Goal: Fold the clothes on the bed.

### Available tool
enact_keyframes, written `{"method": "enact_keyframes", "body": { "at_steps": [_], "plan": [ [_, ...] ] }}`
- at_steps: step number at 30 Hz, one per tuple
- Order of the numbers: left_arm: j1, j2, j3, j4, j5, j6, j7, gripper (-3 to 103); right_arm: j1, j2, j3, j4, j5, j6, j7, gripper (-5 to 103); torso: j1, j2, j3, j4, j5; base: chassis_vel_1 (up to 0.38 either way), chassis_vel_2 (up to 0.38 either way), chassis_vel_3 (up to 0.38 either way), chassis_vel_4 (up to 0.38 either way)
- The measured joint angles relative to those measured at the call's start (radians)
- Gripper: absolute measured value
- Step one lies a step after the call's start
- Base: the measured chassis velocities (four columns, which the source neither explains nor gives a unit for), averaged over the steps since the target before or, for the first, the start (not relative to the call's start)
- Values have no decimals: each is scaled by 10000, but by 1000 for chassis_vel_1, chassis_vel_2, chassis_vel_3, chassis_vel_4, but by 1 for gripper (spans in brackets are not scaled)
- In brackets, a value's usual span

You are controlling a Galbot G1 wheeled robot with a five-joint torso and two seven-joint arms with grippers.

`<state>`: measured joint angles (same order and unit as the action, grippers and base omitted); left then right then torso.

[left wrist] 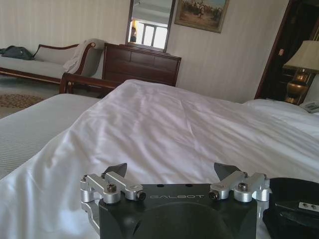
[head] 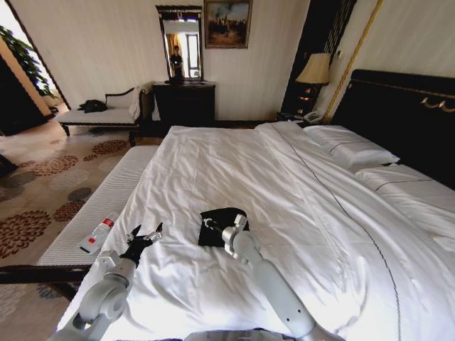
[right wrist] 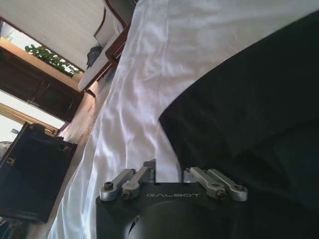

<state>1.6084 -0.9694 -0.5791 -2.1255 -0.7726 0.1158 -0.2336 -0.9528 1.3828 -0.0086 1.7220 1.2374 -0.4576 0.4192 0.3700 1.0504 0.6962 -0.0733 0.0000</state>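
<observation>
Shirt (head: 222, 226) lies folded in small dark rectangle on bed (head: 298, 185), near foot end, close to robot.

Right gripper (head: 211, 225) at shirt's near-left edge, down by cloth. Fingers: cannot tell if open or shut (tips dark against dark cloth).

Left gripper (head: 144, 235) hovers over white sheet just left of shirt, fingers wide, holding nothing.

Risks, my guess:
- Right gripper may pinch sheet with shirt, since both are soft. Sheet then lifts too.
- Shirt is already folded, so grabbing many layers could make messy lump, not neat fold.
- Left gripper not touching shirt; one-sided pull may drag whole shirt.
</observation>
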Motion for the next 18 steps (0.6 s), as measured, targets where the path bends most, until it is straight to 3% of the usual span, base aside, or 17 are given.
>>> {"method": "enact_keyframes", "body": {
  "at_steps": [2,4,8,11,12,14,17,18],
  "plan": [
    [-5,-8,9,-12,10,0,1,99,-119,-110,-71,276,-72,-2,-15,35,-1,1,0,1,0,0,0,0,0],
    [-9,-8,8,-31,10,0,2,99,-163,-161,-123,396,-118,-2,-18,35,-1,1,0,0,0,0,0,0,0],
    [29,-50,-36,-105,2,-2,5,100,-477,-330,-190,993,-216,-4,-62,56,0,1,0,0,0,0,0,0,0],
    [84,-103,-56,-128,31,-10,19,100,-633,-443,-132,1326,-221,-36,-73,61,-1,1,-1,1,0,0,0,0,0],
    [97,-129,-56,-147,40,-14,25,100,-708,-515,-67,1458,-290,-50,-111,73,-1,1,0,2,1,0,0,0,0],
    [98,-139,-55,-158,42,-14,24,100,-747,-558,-27,1514,-377,-51,-159,73,-1,1,-1,2,1,0,0,0,0],
    [99,-167,-23,-226,62,-16,26,100,-1020,-801,275,1932,-787,-50,-408,89,0,0,0,0,2,0,0,0,0],
    [99,-167,-23,-226,62,-16,26,100,-1020,-801,275,1932,-787,-50,-408,89,0,0,0,0,2,0,0,0,0]
  ]
}}
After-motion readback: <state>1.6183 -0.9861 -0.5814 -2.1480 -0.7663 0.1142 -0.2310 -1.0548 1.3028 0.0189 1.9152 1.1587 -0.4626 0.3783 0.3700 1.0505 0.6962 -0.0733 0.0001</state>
